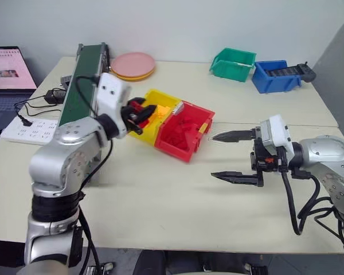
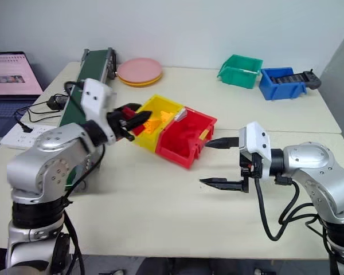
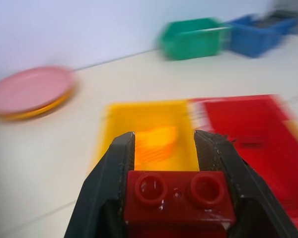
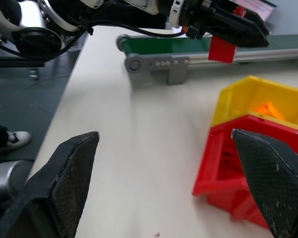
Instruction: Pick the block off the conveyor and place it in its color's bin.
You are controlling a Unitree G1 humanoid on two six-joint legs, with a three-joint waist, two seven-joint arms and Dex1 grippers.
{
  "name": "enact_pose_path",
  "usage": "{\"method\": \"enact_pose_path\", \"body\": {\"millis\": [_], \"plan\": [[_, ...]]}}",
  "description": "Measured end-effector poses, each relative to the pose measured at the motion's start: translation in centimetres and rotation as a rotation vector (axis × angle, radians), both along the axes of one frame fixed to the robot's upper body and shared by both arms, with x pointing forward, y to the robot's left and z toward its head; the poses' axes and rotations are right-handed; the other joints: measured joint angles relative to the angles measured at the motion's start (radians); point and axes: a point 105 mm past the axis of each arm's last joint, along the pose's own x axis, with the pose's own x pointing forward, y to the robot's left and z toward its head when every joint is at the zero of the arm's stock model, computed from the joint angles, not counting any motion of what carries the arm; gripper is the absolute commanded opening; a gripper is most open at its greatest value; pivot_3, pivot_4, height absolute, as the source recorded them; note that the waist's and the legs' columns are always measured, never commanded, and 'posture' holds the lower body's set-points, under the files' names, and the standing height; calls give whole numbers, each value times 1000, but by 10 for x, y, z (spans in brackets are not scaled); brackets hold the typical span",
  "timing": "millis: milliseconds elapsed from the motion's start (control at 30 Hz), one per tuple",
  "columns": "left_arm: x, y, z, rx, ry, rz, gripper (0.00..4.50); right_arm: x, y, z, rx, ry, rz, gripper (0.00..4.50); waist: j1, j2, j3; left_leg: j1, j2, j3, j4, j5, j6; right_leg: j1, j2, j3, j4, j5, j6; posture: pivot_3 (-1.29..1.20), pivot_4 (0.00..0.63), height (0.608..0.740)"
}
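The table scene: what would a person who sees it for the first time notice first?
Probably the left end effector, shut on a small bright red studded plastic brick and held in the air just short of the yellow plastic bin. Next, the bright red plastic bin touching the yellow one in the middle of the table. Then the right end effector, open and empty, just right of the red bin.

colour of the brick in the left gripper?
Red brick, studded top; clearest in the left wrist view.
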Motion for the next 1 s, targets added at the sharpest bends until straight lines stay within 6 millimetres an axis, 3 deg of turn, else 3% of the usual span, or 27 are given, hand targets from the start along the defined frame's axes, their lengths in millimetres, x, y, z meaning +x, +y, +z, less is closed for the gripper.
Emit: {"method": "enact_pose_path", "body": {"millis": [100, 200, 300, 367, 433, 467, 800, 1000], "plan": [[6, -25, -9, 0, 36, -96, 1531, 5, -9, -1, 5, -15, -94, 4500, -5, 0, 0, 1, 1, 0, 0, 0, 0, 0, 1, 1, 1, 0, 0, 0, 150, 740], [19, -66, -14, -6, 33, -206, 1531, 16, -22, 2, -12, -63, -268, 4500, 6, 0, 0, 0, 0, -1, 1, 0, 0, 1, 1, 0, 1, 0, 0, 0, 150, 740], [23, -81, -26, 30, 38, -256, 1531, 15, -25, 4, -12, -83, -328, 4500, 0, 0, 0, -1, 0, 1, 1, 0, 0, 0, 1, 2, 0, 0, 0, 0, 150, 740], [26, -82, -29, 43, 38, -260, 1531, 13, -26, 1, -17, -79, -346, 4500, -6, 0, 0, -1, 1, 2, 0, 0, -1, -1, 2, 3, 0, 0, 0, 0, 150, 740], [29, -83, -27, 49, 26, -264, 2231, 11, -25, 0, -21, -75, -349, 4500, -6, 0, 0, -1, 1, 1, 0, 0, 0, -1, 3, 2, 0, 0, 0, 0, 150, 740], [30, -83, -24, 57, 2, -261, 2236, 8, -24, -2, -24, -74, -349, 4500, -5, 0, 0, -1, 2, 1, 0, 0, 0, -1, 3, 2, 0, 0, 0, 0, 150, 740], [35, -78, -19, 48, -30, -250, 4369, 4, -22, -3, -22, -75, -353, 4500, -2, 0, 0, -1, 1, 1, 1, 0, 0, 0, 3, 2, 0, 0, 1, 0, 150, 740], [30, -53, -10, 89, -77, -210, 4443, 7, -24, -4, -20, -79, -357, 4500, -5, 0, 0, 0, 1, 1, 1, 0, 0, 0, 3, 3, 1, 0, 1, 0, 150, 740]]}}
